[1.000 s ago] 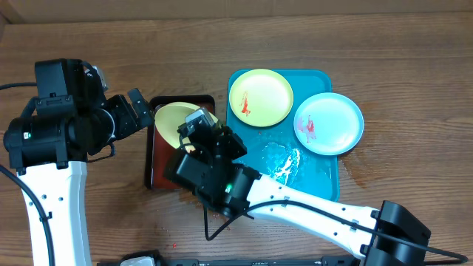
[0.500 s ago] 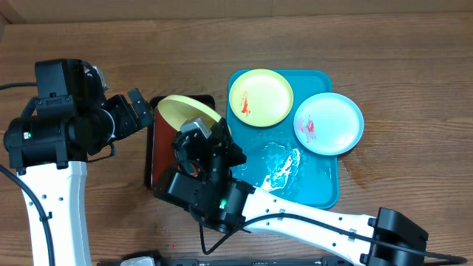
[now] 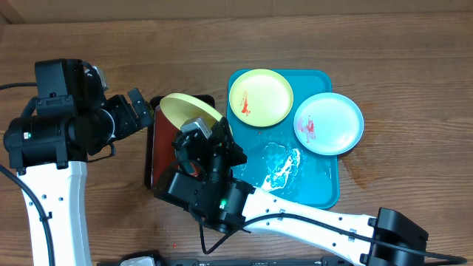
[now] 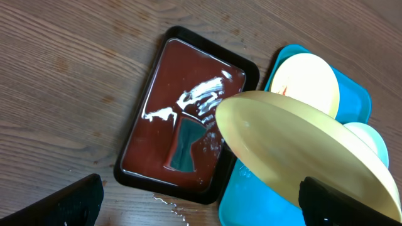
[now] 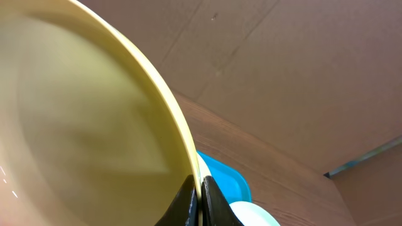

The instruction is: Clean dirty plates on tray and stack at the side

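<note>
- Yellow-green plate (image 5: 94,125): grip status?
- Right wrist view: right gripper (image 5: 198,194) fingers pinch its rim, turquoise tray (image 5: 221,179) just beyond. Overhead: plate tilted over dark-red tray (image 3: 159,157); left gripper (image 3: 142,111) fingers spread, empty.

Yellow plate (image 5: 75,125) tilted, rim pinched by dark fingers (image 5: 182,204) — turquoise tray (image 5: 226,182) behind

two yellow-green plates (image 3: 260,97), one light-blue plate (image 3: 329,123), one turquoise tray (image 3: 318,185), one dark-red tray (image 3: 159,151), two robot arms (image 3: 55,125).
</note>
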### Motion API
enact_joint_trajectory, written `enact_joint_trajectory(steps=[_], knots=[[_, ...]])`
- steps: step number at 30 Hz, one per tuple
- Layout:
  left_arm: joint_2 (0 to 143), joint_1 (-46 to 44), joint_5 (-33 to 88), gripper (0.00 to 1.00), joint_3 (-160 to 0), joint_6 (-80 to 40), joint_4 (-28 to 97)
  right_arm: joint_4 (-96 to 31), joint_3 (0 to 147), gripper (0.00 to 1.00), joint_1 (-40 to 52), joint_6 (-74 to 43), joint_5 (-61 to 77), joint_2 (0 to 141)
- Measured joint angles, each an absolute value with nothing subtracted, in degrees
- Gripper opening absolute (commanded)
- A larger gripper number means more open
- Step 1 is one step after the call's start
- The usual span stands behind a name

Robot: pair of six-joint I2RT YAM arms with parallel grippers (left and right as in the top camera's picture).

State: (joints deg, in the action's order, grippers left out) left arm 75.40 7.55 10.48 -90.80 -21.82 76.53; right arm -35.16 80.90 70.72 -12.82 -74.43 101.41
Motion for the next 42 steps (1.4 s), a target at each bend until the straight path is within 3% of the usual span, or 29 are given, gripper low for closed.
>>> enact_joint_trajectory(steps=[9, 15, 22, 27, 36, 42], knots=[[75.4, 7.6, 10.5, 1.0, -90.8, -21.8, 76.5, -34.0, 80.9, 0.04, 70.5, -12.9, -73.4, 101.4], [75.4, 7.6, 10.5, 1.0, -90.8, -21.8, 76.5, -35.2, 81.1, 0.04, 64.3, -18.0, -55.8, 101.4], [75.4, 7.6, 10.5, 1.0, -90.8, -21.8, 76.5, -43.3, 84.0, 0.04, 39.5, -23.4, -15.5, 100.0], [75.4, 7.6, 10.5, 1.0, -90.8, -21.8, 76.5, -49.0, 86.2, 0.04, 20.9, -24.9, 1.0, 92.9], [75.4, 7.6, 10.5, 1.0, -90.8, -21.8, 76.6, -61.7, 87.0, 0.04, -17.1, -26.6, 5.2, 89.2], [75.4, 7.6, 10.5, 1.0, -90.8, -21.8, 76.5, -58.3, 77.1, 0.04, -31.1, -26.9, 4.0, 92.0]])
